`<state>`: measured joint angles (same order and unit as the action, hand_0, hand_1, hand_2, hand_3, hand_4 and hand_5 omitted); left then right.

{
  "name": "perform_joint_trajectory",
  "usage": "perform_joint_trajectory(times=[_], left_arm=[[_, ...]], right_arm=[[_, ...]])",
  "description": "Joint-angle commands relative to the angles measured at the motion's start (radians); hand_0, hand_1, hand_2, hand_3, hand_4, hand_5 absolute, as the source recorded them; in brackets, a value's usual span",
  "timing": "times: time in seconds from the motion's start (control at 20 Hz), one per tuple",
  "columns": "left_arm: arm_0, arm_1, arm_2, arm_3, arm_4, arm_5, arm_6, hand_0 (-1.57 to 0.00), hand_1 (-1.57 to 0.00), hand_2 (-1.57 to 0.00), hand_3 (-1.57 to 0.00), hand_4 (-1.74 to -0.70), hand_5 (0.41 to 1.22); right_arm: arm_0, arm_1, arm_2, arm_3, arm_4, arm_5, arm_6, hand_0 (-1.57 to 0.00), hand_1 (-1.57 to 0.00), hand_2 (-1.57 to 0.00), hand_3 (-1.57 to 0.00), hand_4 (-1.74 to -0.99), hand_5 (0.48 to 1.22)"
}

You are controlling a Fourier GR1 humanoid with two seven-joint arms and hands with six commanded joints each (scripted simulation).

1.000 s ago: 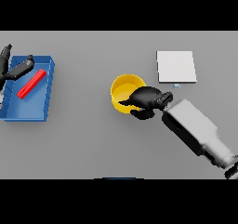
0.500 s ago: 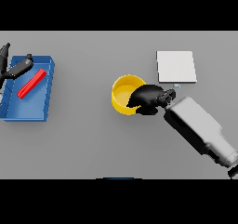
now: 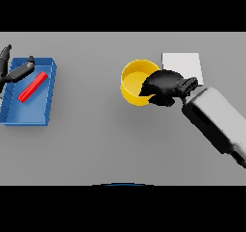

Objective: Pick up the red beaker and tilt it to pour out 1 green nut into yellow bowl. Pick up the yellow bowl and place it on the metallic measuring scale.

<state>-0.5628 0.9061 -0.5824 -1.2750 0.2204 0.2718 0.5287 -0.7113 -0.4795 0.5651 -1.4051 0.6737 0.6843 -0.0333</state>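
The right hand (image 3: 162,87) grips the bowl (image 3: 135,82) by its right rim; the scale (image 3: 182,65) lies just beyond, up and right.

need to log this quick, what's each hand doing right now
Left hand: open, fingers straight, holding nothing, over the blue tray.
Right hand: shut on the yellow bowl, at its rim.
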Motion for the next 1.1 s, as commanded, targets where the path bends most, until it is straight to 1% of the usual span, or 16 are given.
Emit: perform_joint_trajectory(times=[0.0, 0.15, 0.25, 0.3, 0.35, 0.4, 0.45, 0.55, 0.6, 0.65, 0.75, 0.8, 0.85, 0.9, 0.95, 1.05], left_arm=[[-0.007, -0.006, -0.001, 0.009, -0.001, -0.001, 0.003, 0.00, 0.00, 0.00, 0.00, -0.80, 0.723], [-0.013, -0.003, 0.002, 0.010, -0.003, 0.001, 0.008, 0.00, 0.00, 0.00, 0.00, -0.80, 0.723], [-0.008, 0.001, -0.004, 0.002, -0.014, 0.008, 0.001, 0.00, 0.00, 0.00, 0.00, -0.80, 0.723], [-0.005, 0.007, 0.001, -0.002, -0.010, 0.008, -0.001, 0.00, 0.00, 0.00, 0.00, -0.80, 0.730], [-0.005, 0.014, 0.011, -0.003, -0.001, 0.005, -0.006, 0.00, 0.00, 0.00, 0.00, -0.81, 0.735], [0.001, 0.018, 0.011, -0.015, 0.005, 0.003, -0.001, 0.00, 0.00, 0.00, 0.00, -0.81, 0.741], [0.006, 0.018, 0.010, -0.017, 0.004, 0.005, 0.000, 0.00, 0.00, 0.00, 0.00, -0.81, 0.742], [0.006, 0.028, 0.000, -0.035, -0.007, 0.009, 0.026, 0.00, 0.00, 0.00, 0.00, -0.80, 0.734], [0.005, 0.027, 0.000, -0.037, -0.009, 0.012, 0.034, 0.00, 0.00, 0.00, 0.00, -0.80, 0.735], [-0.003, 0.029, 0.000, -0.042, -0.010, 0.014, 0.055, 0.00, 0.00, 0.00, 0.00, -0.81, 0.739], [0.013, 0.028, -0.001, -0.053, -0.005, 0.021, 0.059, 0.00, 0.00, 0.00, 0.00, -0.82, 0.750], [0.008, 0.028, -0.002, -0.059, -0.004, 0.018, 0.062, 0.00, 0.00, 0.00, 0.00, -0.82, 0.759], [0.015, 0.037, 0.003, -0.059, -0.001, 0.019, 0.067, 0.00, 0.00, 0.00, 0.00, -0.83, 0.765], [0.010, 0.034, 0.001, -0.055, -0.005, 0.019, 0.071, 0.00, 0.00, 0.00, 0.00, -0.83, 0.769], [0.007, 0.031, -0.002, -0.054, -0.007, 0.020, 0.078, 0.00, 0.00, 0.00, 0.00, -0.83, 0.773], [0.004, 0.033, -0.007, -0.047, -0.004, 0.020, 0.081, 0.00, 0.00, 0.00, 0.00, -0.82, 0.772]], right_arm=[[-0.003, 0.001, -0.012, -0.010, -0.011, 0.010, 0.022, -1.56, -1.56, -1.55, -1.29, -1.723, 1.219], [-0.014, 0.005, -0.025, -0.005, -0.025, 0.020, 0.053, -1.57, -1.57, -1.56, -1.25, -1.720, 1.219], [-0.043, -0.019, -0.020, 0.014, -0.007, -0.004, 0.014, -1.57, -1.57, -1.56, -1.24, -1.719, 1.220], [-0.071, -0.022, -0.030, 0.039, -0.005, -0.012, 0.009, -1.57, -1.57, -1.57, -1.26, -1.719, 1.220], [-0.076, -0.039, -0.030, 0.060, 0.005, -0.033, -0.010, -1.57, -1.57, -1.57, -1.32, -1.720, 1.220], [-0.092, -0.049, -0.043, 0.085, 0.002, -0.038, -0.007, -1.57, -1.57, -1.57, -1.33, -1.720, 1.221], [-0.098, -0.068, -0.053, 0.098, 0.003, -0.052, -0.016, -1.57, -1.57, -1.57, -1.30, -1.720, 1.221], [-0.116, -0.083, -0.069, 0.159, 0.011, -0.100, -0.037, -1.57, -1.57, -1.57, -1.26, -1.719, 1.221], [-0.126, -0.090, -0.077, 0.193, 0.014, -0.115, -0.034, -1.57, -1.57, -1.57, -1.24, -1.720, 1.221], [-0.127, -0.096, -0.083, 0.224, 0.010, -0.128, -0.045, -1.57, -1.57, -1.57, -1.23, -1.720, 1.221], [-0.120, -0.099, -0.098, 0.266, -0.004, -0.140, -0.036, -1.57, -1.57, -1.57, -1.21, -1.720, 1.221], [-0.132, -0.096, -0.101, 0.306, 0.003, -0.157, -0.033, -1.57, -1.57, -1.57, -1.20, -1.720, 1.221], [-0.143, -0.107, -0.107, 0.347, 0.006, -0.171, -0.050, -1.57, -1.57, -1.57, -1.19, -1.720, 1.221], [-0.147, -0.101, -0.107, 0.388, 0.014, -0.199, -0.048, -1.57, -1.57, -1.57, -1.18, -1.720, 1.221], [-0.154, -0.102, -0.109, 0.424, 0.012, -0.214, -0.076, -1.57, -1.57, -1.57, -1.17, -1.720, 1.221], [-0.166, -0.100, -0.109, 0.492, 0.019, -0.242, -0.084, -1.57, -1.57, -1.57, -1.18, -1.721, 1.221]])
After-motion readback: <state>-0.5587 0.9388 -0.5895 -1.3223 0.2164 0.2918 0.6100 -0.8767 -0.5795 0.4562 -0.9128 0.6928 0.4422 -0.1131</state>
